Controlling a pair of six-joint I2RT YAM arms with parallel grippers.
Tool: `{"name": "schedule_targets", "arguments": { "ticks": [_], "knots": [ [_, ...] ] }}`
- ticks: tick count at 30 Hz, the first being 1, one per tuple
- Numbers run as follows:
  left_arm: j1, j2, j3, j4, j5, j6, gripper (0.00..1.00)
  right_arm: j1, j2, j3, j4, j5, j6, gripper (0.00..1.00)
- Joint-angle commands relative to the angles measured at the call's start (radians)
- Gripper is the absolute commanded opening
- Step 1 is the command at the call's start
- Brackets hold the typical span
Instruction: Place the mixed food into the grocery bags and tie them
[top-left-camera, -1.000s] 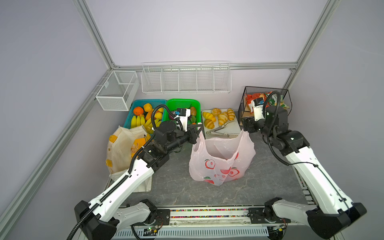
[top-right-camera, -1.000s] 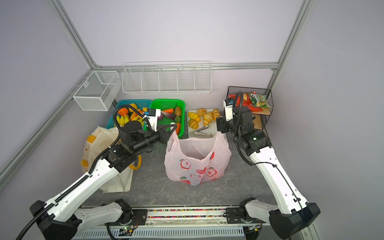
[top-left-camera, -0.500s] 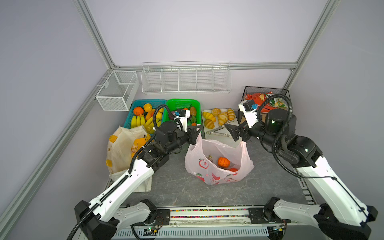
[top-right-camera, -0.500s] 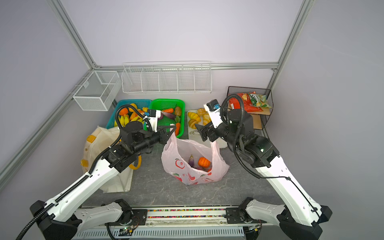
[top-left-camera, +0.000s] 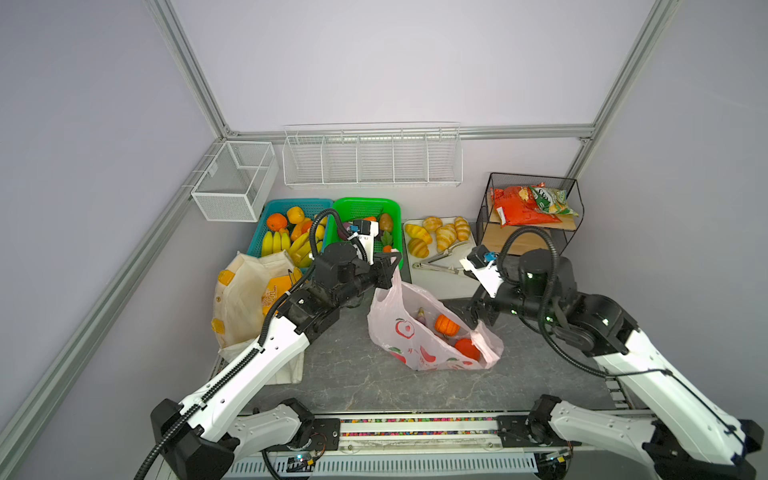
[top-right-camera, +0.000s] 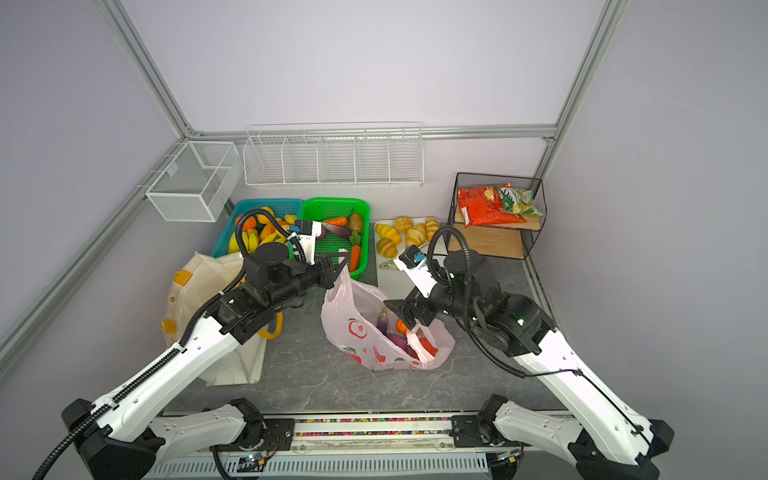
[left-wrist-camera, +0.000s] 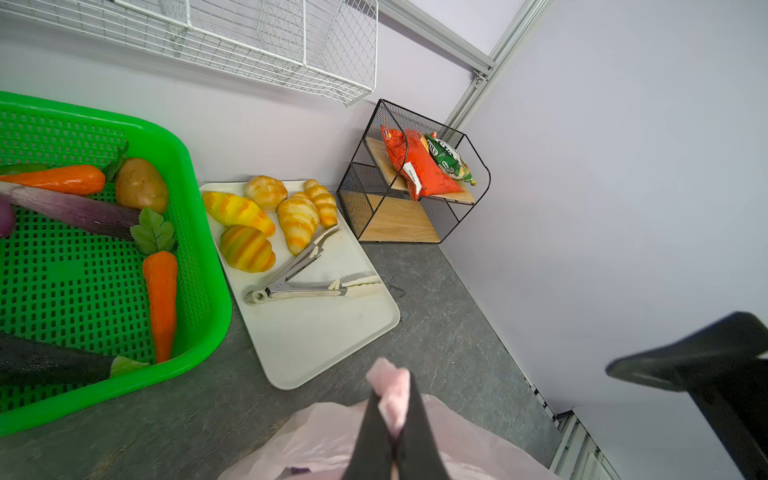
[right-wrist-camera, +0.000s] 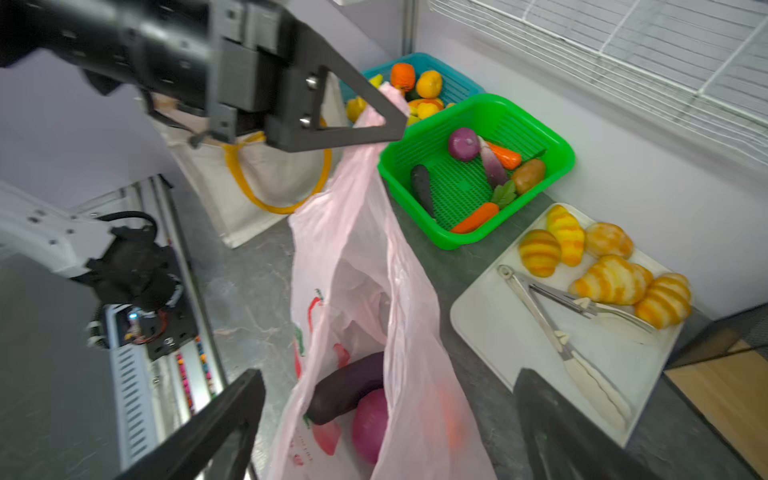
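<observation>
We're in a robot lab cell, mock grocery setup: alu frame posts (top-left-camera: 193, 70) and lilac walls (top-left-camera: 395, 62) round the grey counter (top-left-camera: 340, 365), toy-food baskets (top-left-camera: 365, 200) at its back, arm rail (top-left-camera: 415, 428) along its front.

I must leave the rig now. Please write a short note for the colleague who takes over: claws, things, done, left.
Left claw: shut on a handle of the thin pink plastic bag with apple prints, holding it up.
Right claw: open, empty, at the bag's mouth.
Done: dark purple eggplant, orange pumpkin, red tomato and purple onion are inside that bag.
Left: red and green crinkly snack packets on the black wire shelf; cream canvas tote beside the left arm; no bag tied.
</observation>
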Motion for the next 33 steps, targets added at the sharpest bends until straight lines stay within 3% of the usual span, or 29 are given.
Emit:
{"name": "schedule_targets", "arguments": {
  "ticks": [1,12,14,16,23,27,30,33],
  "knots": [
    [0.006,0.003,0.033,-0.01,-0.018,0.004,0.0,-0.001,-0.066,-0.015,0.027,-0.164,0.044,0.96],
    [0.006,0.003,0.029,-0.013,-0.027,0.003,0.0,0.01,-0.056,-0.054,-0.082,-0.341,-0.047,0.99],
    [0.006,0.004,0.026,-0.013,-0.025,0.003,0.0,0.014,-0.054,-0.078,-0.075,-0.312,-0.061,0.99],
    [0.006,0.003,0.025,-0.013,-0.021,0.001,0.0,0.013,-0.051,-0.09,-0.063,-0.268,-0.075,0.9],
    [0.007,-0.007,0.02,-0.019,-0.031,0.01,0.0,-0.008,-0.039,-0.124,0.102,-0.179,-0.006,0.2],
    [0.061,-0.037,0.01,0.0,0.004,-0.009,0.0,-0.152,0.004,-0.077,0.183,-0.047,0.124,0.06],
    [0.147,-0.056,-0.011,0.077,0.119,-0.072,0.0,-0.299,0.049,-0.03,0.246,0.018,0.208,0.06],
    [0.202,-0.051,-0.006,0.079,0.191,-0.075,0.0,-0.377,0.119,0.031,0.288,0.046,0.24,0.06]
  ]
}}
